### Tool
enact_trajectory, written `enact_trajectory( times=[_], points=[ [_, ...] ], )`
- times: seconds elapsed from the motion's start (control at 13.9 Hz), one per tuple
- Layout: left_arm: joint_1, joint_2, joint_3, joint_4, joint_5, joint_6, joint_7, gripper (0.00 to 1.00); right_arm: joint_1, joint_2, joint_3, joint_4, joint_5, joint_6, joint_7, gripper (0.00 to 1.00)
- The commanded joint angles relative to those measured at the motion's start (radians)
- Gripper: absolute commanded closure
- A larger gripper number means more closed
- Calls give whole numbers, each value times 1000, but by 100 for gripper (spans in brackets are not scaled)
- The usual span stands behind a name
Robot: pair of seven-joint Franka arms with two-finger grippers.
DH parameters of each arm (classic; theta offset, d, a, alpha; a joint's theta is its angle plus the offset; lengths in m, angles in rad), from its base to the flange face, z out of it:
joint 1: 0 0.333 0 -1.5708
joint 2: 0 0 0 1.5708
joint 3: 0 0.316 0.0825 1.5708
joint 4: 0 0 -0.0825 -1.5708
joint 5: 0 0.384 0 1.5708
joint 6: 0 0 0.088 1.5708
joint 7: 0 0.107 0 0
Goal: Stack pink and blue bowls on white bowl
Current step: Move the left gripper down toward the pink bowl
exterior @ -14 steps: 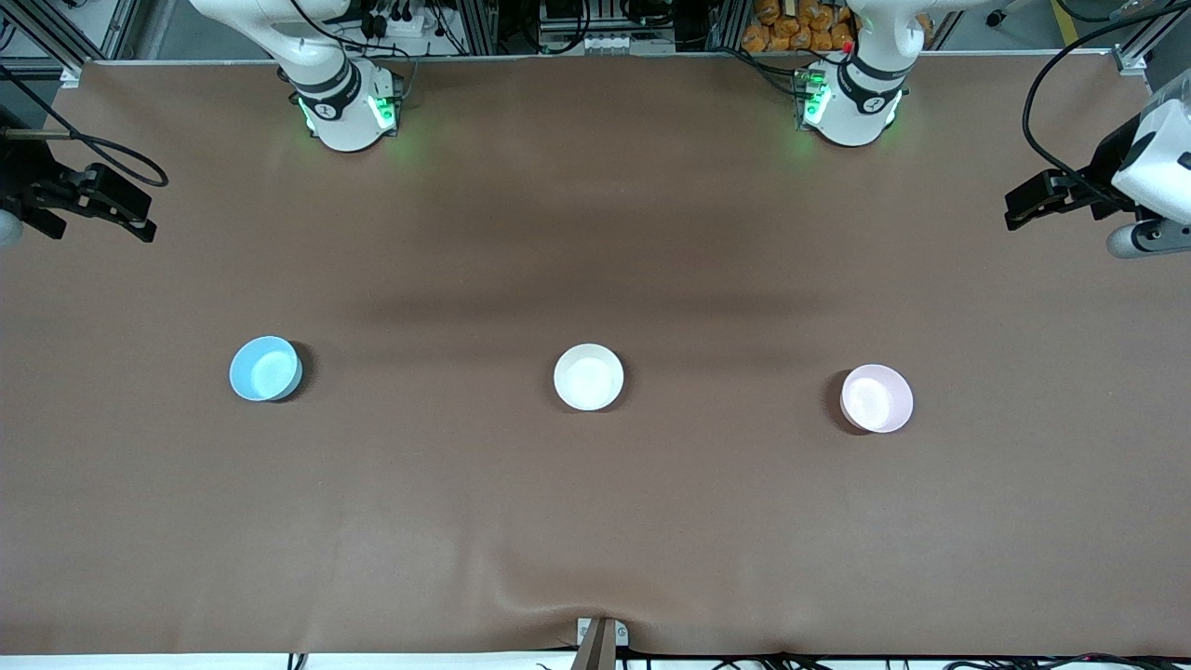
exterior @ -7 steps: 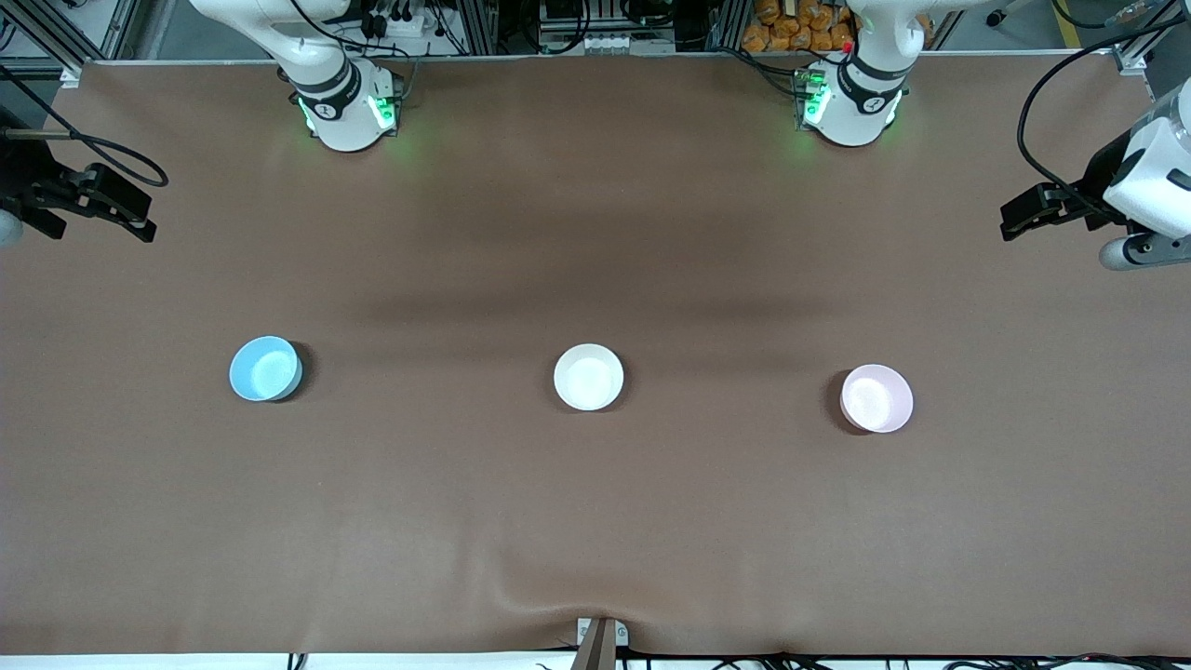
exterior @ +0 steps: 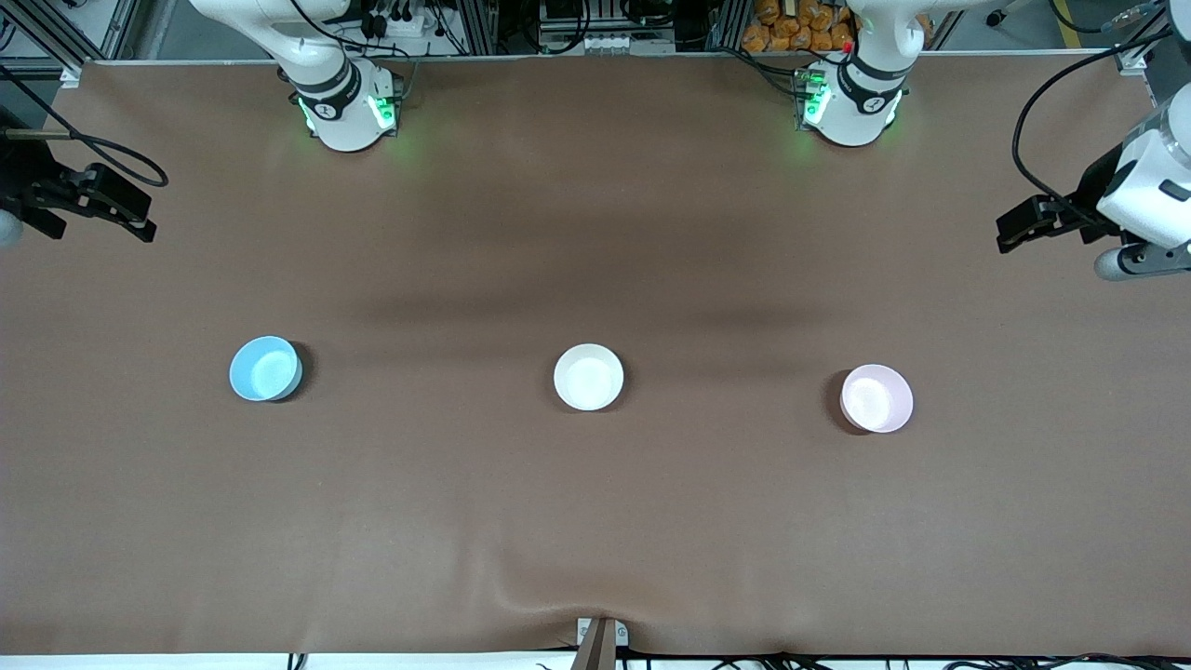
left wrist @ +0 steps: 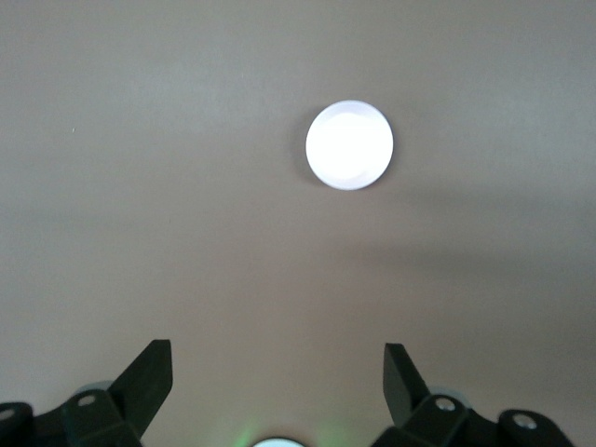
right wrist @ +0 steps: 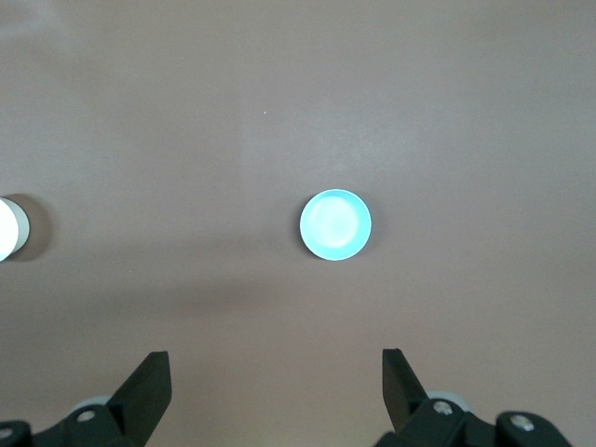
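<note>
Plainly, pink bowl (exterior: 876,398) sits upright, unstacked.

Sky-blue bowl (exterior: 265,368), white bowl (exterior: 588,377), pale pink bowl (exterior: 876,398), brown table (exterior: 595,521).

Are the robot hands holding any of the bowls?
No. The left gripper and right gripper are both open and empty, up over the table's ends. The pink bowl, blue bowl and white bowl sit untouched.
</note>
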Motion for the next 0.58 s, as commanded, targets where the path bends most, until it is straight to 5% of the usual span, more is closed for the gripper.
enact_trajectory(
  times=[0.0, 0.5],
  points=[
    [11, 24, -6, -51, 4, 98, 28, 0, -19, 7, 12, 17, 9, -10, 6, 0],
    [123, 251, -3, -53, -77, 332, 133, 0, -19, 7, 12, 17, 9, -10, 6, 0]
  ],
)
